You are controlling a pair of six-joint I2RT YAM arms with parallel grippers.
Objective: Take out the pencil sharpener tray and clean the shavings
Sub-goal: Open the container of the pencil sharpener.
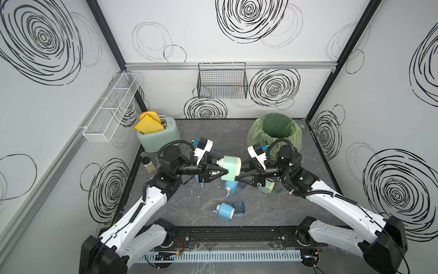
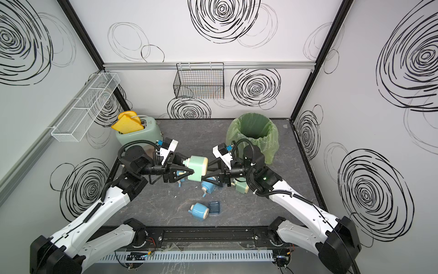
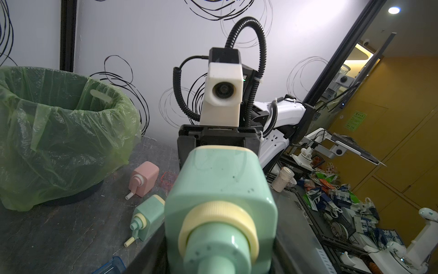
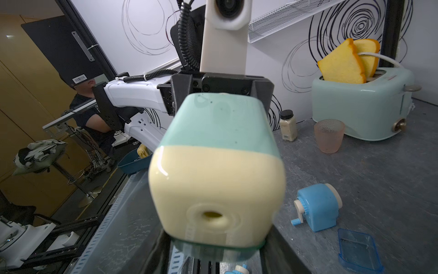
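While the left gripper [image 1: 223, 168] clamps its fingers [image 1: 213, 158] on the crank end of the green pencil sharpener [image 1: 230, 166], the body hangs above the table [image 1: 189, 208] midway between both arms, its long axis lying across, crank toward the left arm and cream pencil-hole face toward the right. At that face the right gripper [image 1: 239, 172] straddles the sharpener with fingers [image 1: 247, 181] partly spread; whether they press cannot be told.
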